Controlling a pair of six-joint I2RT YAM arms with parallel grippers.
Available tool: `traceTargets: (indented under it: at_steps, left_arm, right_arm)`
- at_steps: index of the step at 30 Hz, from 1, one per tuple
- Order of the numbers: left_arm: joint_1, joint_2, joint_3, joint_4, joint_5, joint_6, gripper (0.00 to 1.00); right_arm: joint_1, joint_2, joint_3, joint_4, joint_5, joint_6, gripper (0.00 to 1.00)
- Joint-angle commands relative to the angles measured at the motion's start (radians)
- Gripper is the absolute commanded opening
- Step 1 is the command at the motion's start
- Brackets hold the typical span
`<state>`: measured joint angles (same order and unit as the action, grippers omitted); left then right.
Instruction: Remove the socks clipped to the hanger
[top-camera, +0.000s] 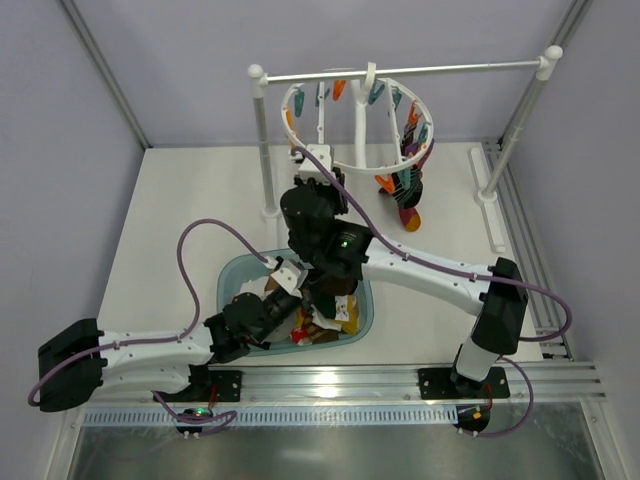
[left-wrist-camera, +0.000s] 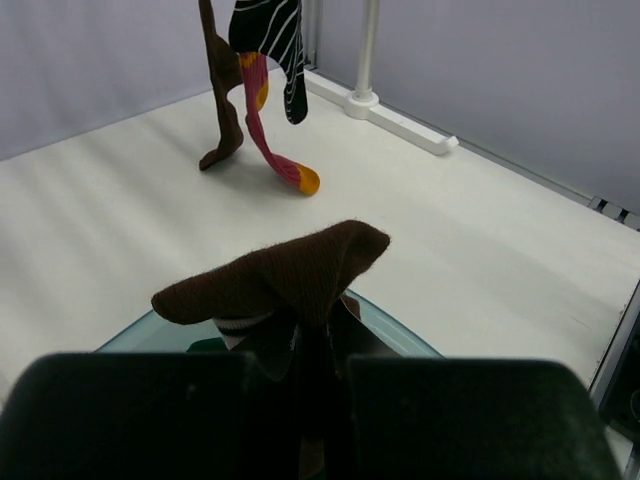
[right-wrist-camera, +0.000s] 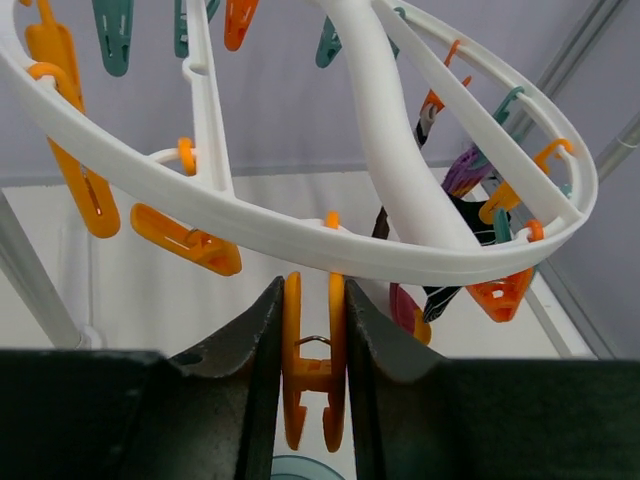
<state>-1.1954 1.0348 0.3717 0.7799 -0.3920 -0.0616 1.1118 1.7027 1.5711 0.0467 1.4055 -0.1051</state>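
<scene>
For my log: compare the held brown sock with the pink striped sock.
The brown sock is plain; the pink striped sock has an orange toe. The brown sock is pinched in the left end effector; the pink one hangs from the hanger. Both are fabric.

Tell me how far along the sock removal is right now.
Done: loose socks lie in the teal basin. In hand: the left gripper is shut on a dark brown sock above the basin, and the right gripper pinches an orange clip on the hanger; no sock shows in that clip. Left: a long brown sock, a black striped sock and a pink striped sock hang clipped.
</scene>
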Motion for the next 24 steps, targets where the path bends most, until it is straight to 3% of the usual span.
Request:
traceTargets:
  at_steps: [1, 2, 5, 10, 12, 16, 20, 24]
  left_arm:
    - [-0.001, -0.061, -0.003, 0.015, -0.025, 0.017, 0.00]
    - [0.000, -0.074, -0.008, 0.007, -0.028, 0.016, 0.00]
    - [-0.001, -0.120, -0.019, -0.034, -0.038, 0.006, 0.00]
    - [0.000, -0.221, 0.001, -0.186, -0.057, -0.063, 0.00]
    - [0.000, -0.252, 0.021, -0.311, -0.102, -0.093, 0.00]
    - [-0.003, -0.329, 0.026, -0.411, -0.247, -0.136, 0.00]
    - [-0.001, -0.407, 0.006, -0.459, -0.347, -0.147, 0.00]
    - [-0.001, -0.369, -0.004, -0.456, -0.427, -0.155, 0.00]
  right_arm:
    - [0.005, -0.075, -0.020, -0.025, -0.052, 0.063, 0.40]
    - [0.005, -0.086, -0.025, -0.040, -0.115, 0.089, 0.72]
    - [0.005, -0.135, -0.069, -0.103, -0.222, 0.153, 0.96]
    - [0.003, -0.242, -0.176, -0.076, -0.345, 0.189, 1.00]
    - [-0.004, -0.280, -0.255, -0.053, -0.379, 0.200, 1.00]
    - [-0.067, -0.397, -0.422, 0.051, -0.497, 0.261, 1.00]
    - [-0.142, -0.541, -0.627, 0.130, -0.582, 0.321, 1.00]
    - [-0.190, -0.627, -0.776, 0.217, -0.620, 0.354, 1.00]
